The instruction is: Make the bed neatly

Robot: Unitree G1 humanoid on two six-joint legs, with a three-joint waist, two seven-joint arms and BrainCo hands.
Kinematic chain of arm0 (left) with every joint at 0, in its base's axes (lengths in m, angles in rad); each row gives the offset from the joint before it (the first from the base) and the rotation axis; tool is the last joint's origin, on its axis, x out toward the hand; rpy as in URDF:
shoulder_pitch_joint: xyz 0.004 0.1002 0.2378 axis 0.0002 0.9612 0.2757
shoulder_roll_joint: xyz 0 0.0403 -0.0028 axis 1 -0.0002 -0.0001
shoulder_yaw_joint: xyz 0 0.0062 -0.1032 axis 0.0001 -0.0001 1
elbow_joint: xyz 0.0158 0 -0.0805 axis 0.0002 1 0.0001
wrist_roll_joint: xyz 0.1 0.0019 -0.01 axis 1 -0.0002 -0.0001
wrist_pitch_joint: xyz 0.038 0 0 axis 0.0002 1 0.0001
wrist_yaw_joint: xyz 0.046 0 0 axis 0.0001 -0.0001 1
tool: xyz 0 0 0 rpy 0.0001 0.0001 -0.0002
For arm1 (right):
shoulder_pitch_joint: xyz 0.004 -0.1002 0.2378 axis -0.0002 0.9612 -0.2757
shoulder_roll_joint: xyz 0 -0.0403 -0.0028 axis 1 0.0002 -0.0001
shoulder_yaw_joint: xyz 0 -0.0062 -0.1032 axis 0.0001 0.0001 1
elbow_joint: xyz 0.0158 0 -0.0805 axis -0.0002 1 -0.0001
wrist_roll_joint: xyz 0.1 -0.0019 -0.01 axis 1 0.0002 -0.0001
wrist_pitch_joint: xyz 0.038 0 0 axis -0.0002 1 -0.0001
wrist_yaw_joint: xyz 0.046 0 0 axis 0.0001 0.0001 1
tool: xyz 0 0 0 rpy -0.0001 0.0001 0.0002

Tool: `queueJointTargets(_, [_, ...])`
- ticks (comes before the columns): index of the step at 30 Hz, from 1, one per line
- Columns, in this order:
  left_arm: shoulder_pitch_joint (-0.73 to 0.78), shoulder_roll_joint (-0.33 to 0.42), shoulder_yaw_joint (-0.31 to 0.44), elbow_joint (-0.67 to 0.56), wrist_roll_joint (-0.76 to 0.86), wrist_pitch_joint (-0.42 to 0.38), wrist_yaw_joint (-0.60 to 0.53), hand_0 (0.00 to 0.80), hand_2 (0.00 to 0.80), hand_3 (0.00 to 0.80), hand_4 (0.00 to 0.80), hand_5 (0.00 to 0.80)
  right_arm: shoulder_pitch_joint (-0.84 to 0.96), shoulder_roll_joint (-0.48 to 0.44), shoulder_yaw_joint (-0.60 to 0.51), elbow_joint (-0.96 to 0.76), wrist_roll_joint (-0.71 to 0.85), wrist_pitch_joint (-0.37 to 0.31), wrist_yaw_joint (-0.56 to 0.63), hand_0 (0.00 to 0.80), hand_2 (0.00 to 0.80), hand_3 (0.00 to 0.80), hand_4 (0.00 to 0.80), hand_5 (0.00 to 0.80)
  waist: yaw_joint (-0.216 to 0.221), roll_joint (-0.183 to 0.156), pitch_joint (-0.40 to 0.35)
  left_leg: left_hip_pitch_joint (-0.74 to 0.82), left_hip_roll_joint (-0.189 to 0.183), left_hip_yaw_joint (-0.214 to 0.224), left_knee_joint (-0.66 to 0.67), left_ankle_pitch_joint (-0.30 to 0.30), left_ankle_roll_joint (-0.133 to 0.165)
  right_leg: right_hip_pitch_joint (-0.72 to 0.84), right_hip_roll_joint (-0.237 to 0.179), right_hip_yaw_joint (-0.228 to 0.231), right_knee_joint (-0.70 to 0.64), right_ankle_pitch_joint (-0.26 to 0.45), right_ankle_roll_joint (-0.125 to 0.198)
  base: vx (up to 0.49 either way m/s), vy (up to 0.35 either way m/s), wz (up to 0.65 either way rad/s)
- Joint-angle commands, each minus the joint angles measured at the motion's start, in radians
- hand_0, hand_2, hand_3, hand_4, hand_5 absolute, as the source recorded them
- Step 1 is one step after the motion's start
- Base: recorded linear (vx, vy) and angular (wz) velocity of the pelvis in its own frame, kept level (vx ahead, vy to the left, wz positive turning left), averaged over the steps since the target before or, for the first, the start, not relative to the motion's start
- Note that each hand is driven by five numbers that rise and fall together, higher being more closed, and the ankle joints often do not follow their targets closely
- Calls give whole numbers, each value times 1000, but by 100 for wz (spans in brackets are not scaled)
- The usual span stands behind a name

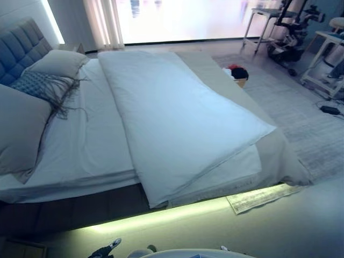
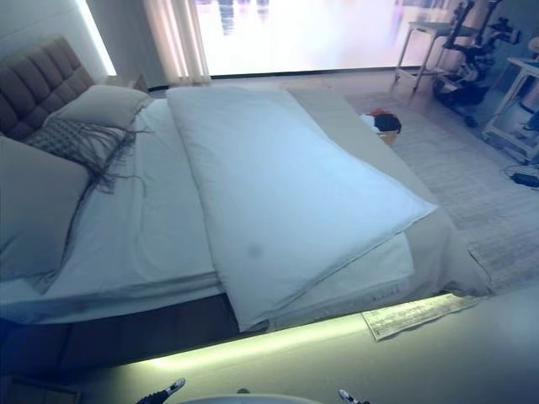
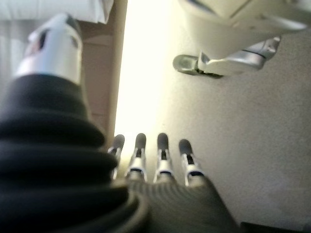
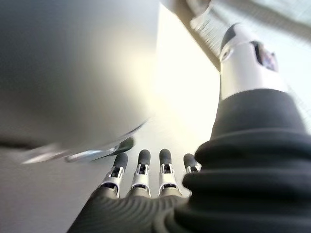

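Observation:
The bed (image 1: 91,145) lies across the view with its grey padded headboard (image 1: 19,45) at the left. A white duvet (image 1: 172,118) lies skewed over the bed's right half, one corner hanging over the near edge and a folded layer showing beneath it. The white sheet is bare on the left half. Two grey pillows (image 1: 21,129) (image 1: 59,63) and a fringed cushion (image 1: 37,86) sit by the headboard. My left hand (image 3: 160,162) and right hand (image 4: 141,177) hang low over the floor in front of the bed, fingers straight and empty, apart from the bedding.
A grey bedspread (image 1: 279,156) drapes over the bed's foot at the right. A small mat (image 1: 258,198) lies on the floor by the lit bed base. A basket of clothes (image 1: 236,74) stands beyond the bed. Stools and equipment (image 1: 322,59) stand at the far right.

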Motion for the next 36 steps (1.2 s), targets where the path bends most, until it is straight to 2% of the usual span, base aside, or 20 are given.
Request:
queueJointTargets(1, [-9,21,-10,10,42,7,-1,0,0,0,0,0,-32,-11,-17,-30,29,-6,9,0,0,0,0,0,-19,13,26,-110,29,8,54,23,21,-5,-6,16,91,201,18,192,3,8])
queueJointTargets(4, [-23,25,-15,9,24,0,-4,0,0,0,0,0,-43,-20,-12,-23,33,3,26,0,0,0,0,0,-43,29,54,-66,44,14,30,26,-2,-114,35,-7,-21,161,-3,88,-100,8])
queueJointTargets(5, [-36,25,-17,3,16,-5,-5,0,0,0,0,0,-51,-22,-10,-22,37,3,33,0,0,0,0,0,-55,24,74,-49,42,13,22,14,-12,-193,41,-15,-142,211,5,26,-200,1])
queueJointTargets(7, [-60,24,-17,-13,-2,-10,-3,0,0,0,0,0,-74,-19,-8,-24,47,-4,29,0,0,0,0,0,-81,13,111,-29,31,0,26,-36,-17,-310,34,-12,-249,337,31,-21,-217,-5])
queueJointTargets(8, [-78,25,-20,-21,-11,-10,-1,0,0,0,0,0,-90,-16,-6,-30,51,-3,19,0,0,0,0,0,-88,11,130,-26,33,-3,37,-61,-15,-347,29,-10,-252,353,30,-91,-173,15])
queueJointTargets(9, [-95,23,-18,-23,-11,-9,0,0,0,0,0,0,-107,-16,-2,-31,52,0,17,0,0,0,0,0,-86,7,140,-33,38,2,60,-76,-11,-348,25,-13,-235,337,25,-70,-164,24])
queueJointTargets(10, [-99,13,-18,-17,-8,-11,11,0,0,0,0,0,-115,-15,2,-30,42,0,11,0,0,0,0,0,-78,1,139,-40,41,17,90,-82,-11,-308,27,-33,-227,304,22,23,-175,37])
queueJointTargets(13, [-64,-22,-24,-22,-22,-12,25,0,0,0,0,0,-106,-15,20,-52,27,6,-11,0,0,0,0,0,-76,-12,123,-27,45,5,163,-104,-19,-240,28,-46,-205,274,12,164,-134,65])
queueJointTargets(18, [-31,-39,-26,-8,20,-22,8,0,0,0,0,0,-102,-35,22,-67,36,-15,-1,0,0,0,0,0,-65,-11,92,48,74,-6,104,-88,-46,-147,37,-74,-269,263,-3,191,-44,23])
queueJointTargets(22, [-16,-39,-38,3,71,-6,5,0,0,0,0,0,-120,-36,17,-88,113,-61,36,0,0,0,0,0,-56,2,74,83,85,-7,72,-87,-63,-117,29,-96,-277,253,0,144,-5,9])
queueJointTargets(26, [4,-18,-37,5,96,1,-12,0,0,0,0,0,-146,-33,16,-131,198,-73,100,0,0,0,0,0,-50,17,70,107,86,4,62,-97,-66,-118,12,-120,-258,243,10,101,-2,1])
queueJointTargets(29, [25,-13,-35,11,100,-4,-8,0,0,0,0,0,-157,-33,8,-147,271,-74,162,0,0,0,0,0,-46,22,69,107,77,1,89,-118,-65,-118,14,-122,-252,232,3,97,-9,2])
queueJointTargets(30, [28,-14,-35,11,97,-10,-11,0,0,0,0,0,-164,-37,8,-153,284,-73,186,0,0,0,0,0,-43,21,74,89,65,-6,137,-133,-68,-121,14,-117,-248,225,-6,44,29,3])
queueJointTargets(31, [27,-15,-40,8,95,-17,-21,0,0,0,0,0,-174,-45,8,-164,293,-71,200,0,0,0,0,0,-36,23,89,17,57,-34,238,-113,-80,-122,13,-109,-239,214,-18,-11,61,9])
queueJointTargets(32, [20,-19,-55,-1,87,-25,-29,0,0,0,0,0,-186,-52,14,-179,303,-75,186,0,0,0,0,0,-24,32,107,-50,63,-76,262,-65,-98,-122,17,-99,-226,203,-23,-43,83,8])
queueJointTargets(33, [14,-22,-64,-10,81,-28,-35,0,0,0,0,0,-201,-60,19,-182,305,-77,175,0,0,0,0,0,-26,38,119,-57,72,-80,254,-67,-99,-141,12,-95,-199,196,-21,-117,193,7])
queueJointTargets(34, [-1,-22,-82,-18,69,-42,-56,0,0,0,0,0,-237,-70,19,-184,316,-81,166,0,0,0,0,0,-39,45,146,-52,79,-50,224,-97,-80,-203,-11,-100,-138,192,-11,-212,207,-5])
queueJointTargets(36, [-69,-10,-106,-26,-14,-76,-86,0,0,0,0,0,-325,-90,11,-188,341,-78,166,0,0,0,0,0,-47,46,222,-152,84,-57,288,-114,-75,-323,-42,-68,-48,189,-1,-471,140,5])
